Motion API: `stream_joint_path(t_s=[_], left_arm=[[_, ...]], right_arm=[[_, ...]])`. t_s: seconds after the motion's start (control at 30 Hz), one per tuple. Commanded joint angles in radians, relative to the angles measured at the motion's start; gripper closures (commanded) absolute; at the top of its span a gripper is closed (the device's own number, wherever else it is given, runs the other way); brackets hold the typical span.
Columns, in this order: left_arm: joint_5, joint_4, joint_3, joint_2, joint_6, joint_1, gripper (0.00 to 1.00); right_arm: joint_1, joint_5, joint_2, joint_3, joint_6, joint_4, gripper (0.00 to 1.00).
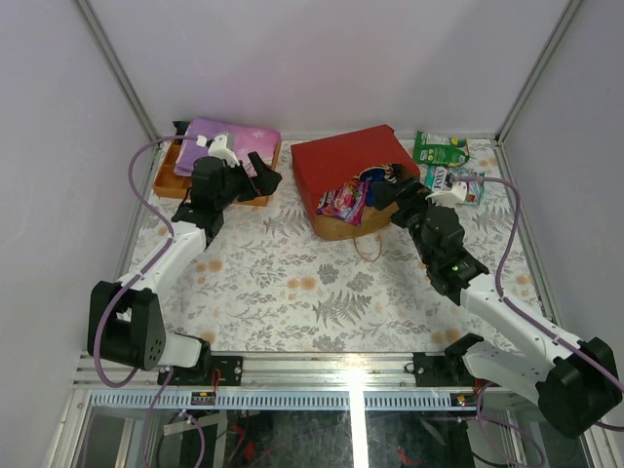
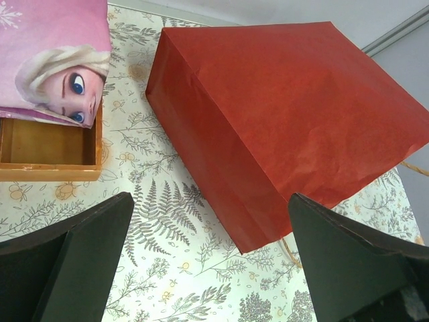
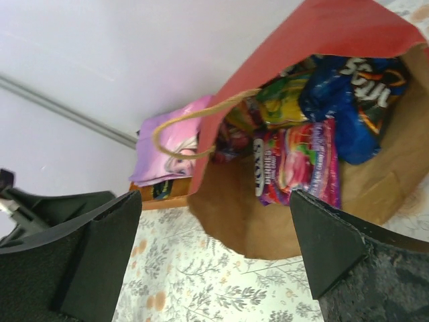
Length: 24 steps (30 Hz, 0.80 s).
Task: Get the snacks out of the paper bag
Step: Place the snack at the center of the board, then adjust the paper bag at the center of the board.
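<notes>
Both the left claw [image 2: 209, 198] and right claw [image 3: 214, 201] are gaping wide, gripping nothing. Green packets [image 1: 441, 148] are lying on the table [image 1: 292, 283]; several snacks [image 1: 343, 202] are waiting inside the tipped paper bag [image 1: 346, 161].

Lettering on blue bag [image 3: 352, 134] unreadable

Red paper bag [image 1: 353, 161] on its side, far middle of tabletop [image 1: 292, 288].
Pink snack packet [image 1: 342, 202] at its mouth, right gripper [image 1: 386, 187] just beside; green packets [image 1: 441, 148] near far right corner.
</notes>
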Motion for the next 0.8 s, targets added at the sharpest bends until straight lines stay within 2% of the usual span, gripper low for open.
stream_joint_path(t_s=[0.0, 0.4, 0.77], left_arm=[[0.023, 0.027, 0.031, 0.003, -0.011, 0.011, 0.00], [0.038, 0.032, 0.020, -0.009, -0.019, 0.011, 0.00], [0.035, 0.036, 0.020, -0.007, -0.018, 0.012, 0.00]], right_arm=[[0.047, 0.048, -0.041, 0.080, -0.082, 0.042, 0.01], [0.053, -0.127, 0.014, 0.074, -0.095, 0.141, 0.01], [0.052, -0.222, 0.061, 0.077, -0.081, 0.200, 0.01]])
